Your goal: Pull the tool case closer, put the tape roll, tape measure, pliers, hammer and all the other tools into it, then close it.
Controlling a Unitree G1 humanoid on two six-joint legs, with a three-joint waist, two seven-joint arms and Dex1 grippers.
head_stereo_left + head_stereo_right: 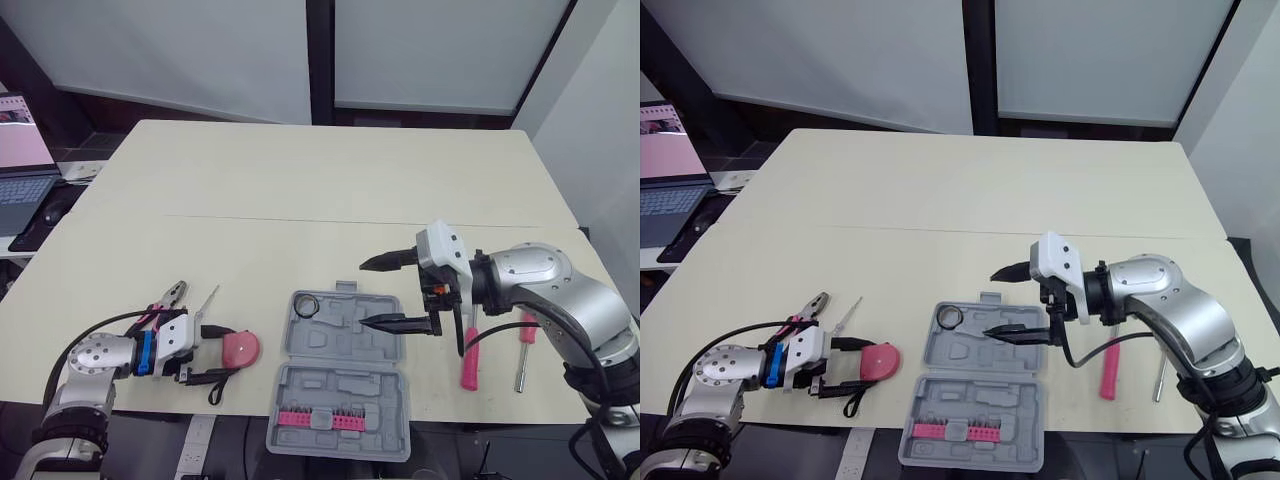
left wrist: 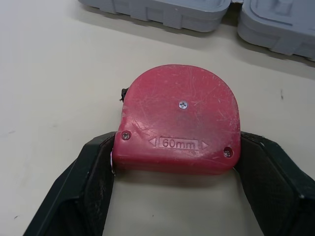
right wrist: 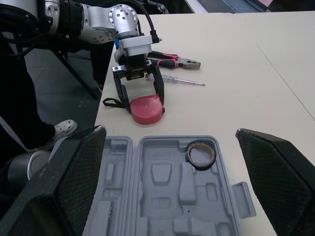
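Observation:
The grey tool case point(image 1: 340, 375) lies open near the table's front edge, with a pink bit holder point(image 1: 320, 418) in its near half. The black tape roll point(image 3: 200, 155) sits in a corner of the far half. My right gripper point(image 1: 365, 293) hovers open over that far half, holding nothing. My left gripper point(image 2: 178, 152) is closing just above the table, and the red tape measure point(image 2: 179, 123) lies between its fingertips point(image 2: 98, 167). Behind it lie the pink-handled pliers point(image 1: 165, 300) and a thin screwdriver point(image 1: 207, 298). A pink-handled hammer point(image 1: 468, 360) lies right of the case.
A second tool with a pink grip and metal shaft point(image 1: 524, 350) lies beside the hammer under my right arm. A laptop point(image 1: 25, 170) stands on a side desk at the far left. The table's far half is bare.

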